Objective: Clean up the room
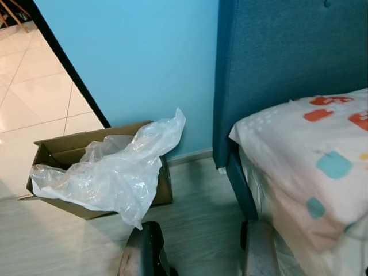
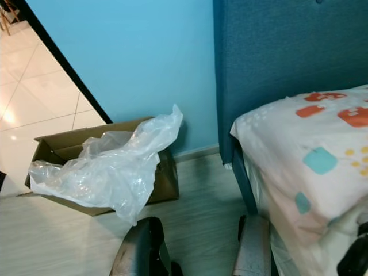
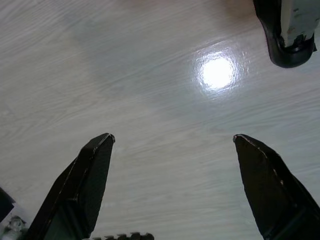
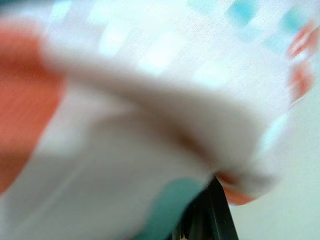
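A brown cardboard box stands on the floor against the blue wall, with a crumpled clear plastic bag spilling out of it and over its front. My left gripper hangs open over the bare pale wood floor, holding nothing. To the right is a bed with a white sheet printed with orange and teal squares. My right gripper is pressed close to that patterned fabric, which is blurred and covers nearly all of its wrist view.
A tall blue upholstered headboard rises behind the bed. A doorway at the left opens onto glossy white tiles. My foot stands on the wood floor near the left gripper. Open floor lies between box and bed.
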{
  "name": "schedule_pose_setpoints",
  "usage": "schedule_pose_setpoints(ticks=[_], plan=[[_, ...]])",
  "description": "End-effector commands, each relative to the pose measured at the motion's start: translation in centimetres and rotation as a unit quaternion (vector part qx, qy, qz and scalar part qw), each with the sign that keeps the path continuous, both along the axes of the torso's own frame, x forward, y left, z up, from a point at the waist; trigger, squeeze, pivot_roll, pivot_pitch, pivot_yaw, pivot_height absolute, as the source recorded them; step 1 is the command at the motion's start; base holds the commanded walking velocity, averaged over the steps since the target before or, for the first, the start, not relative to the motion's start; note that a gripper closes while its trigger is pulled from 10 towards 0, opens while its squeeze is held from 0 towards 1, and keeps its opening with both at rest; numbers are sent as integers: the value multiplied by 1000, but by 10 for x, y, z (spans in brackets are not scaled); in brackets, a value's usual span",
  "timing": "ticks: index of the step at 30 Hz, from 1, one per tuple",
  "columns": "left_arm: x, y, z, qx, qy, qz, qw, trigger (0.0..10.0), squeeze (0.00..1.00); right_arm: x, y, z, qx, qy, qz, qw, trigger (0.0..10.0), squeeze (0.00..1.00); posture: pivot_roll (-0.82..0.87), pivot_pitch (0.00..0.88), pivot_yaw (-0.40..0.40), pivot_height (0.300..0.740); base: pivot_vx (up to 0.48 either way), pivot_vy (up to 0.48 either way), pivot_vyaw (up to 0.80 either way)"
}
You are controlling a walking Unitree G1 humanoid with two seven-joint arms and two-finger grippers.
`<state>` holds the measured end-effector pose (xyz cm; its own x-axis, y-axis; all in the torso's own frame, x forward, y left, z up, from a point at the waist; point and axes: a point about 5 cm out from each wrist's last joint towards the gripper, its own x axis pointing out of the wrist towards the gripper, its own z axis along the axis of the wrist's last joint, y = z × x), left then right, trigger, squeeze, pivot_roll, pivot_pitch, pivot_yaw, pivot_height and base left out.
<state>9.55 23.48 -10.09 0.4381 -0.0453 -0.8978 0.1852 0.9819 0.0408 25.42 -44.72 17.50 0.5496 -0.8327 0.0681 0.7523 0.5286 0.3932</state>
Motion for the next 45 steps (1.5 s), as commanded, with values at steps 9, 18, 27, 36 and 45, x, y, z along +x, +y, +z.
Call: schedule_pose_setpoints(ticks=[9, 18, 27, 36, 45], plan=[[-3, -5, -4, 3, 23, 16, 1000, 10000, 0, -4, -10, 27, -54, 16, -39, 998, 10000, 0, 63, 175, 118, 489, 0, 0, 0], [10, -13, -4, 0, 19, 28, 999, 10000, 0, -15, -13, -2, -94, 264, -124, 952, 10000, 0, 43, 99, 85, 489, 0, 0, 0], [17, -17, -3, 0, 19, 35, 999, 10000, 0, -37, -30, 12, -126, 314, -215, 916, 10000, 0, 16, 50, 77, 489, 0, 0, 0], [21, -22, -4, 0, 22, 45, 999, 10000, 0, 11, -1, 24, -131, 211, -69, 966, 10000, 0, -24, 0, 56, 489, 0, 0, 0], [43, -33, 1, -11, -4, 68, 998, 10000, 0, 92, 144, -40, -66, 94, 347, 931, 10000, 0, -71, 0, 41, 494, 0, 0, 0]])
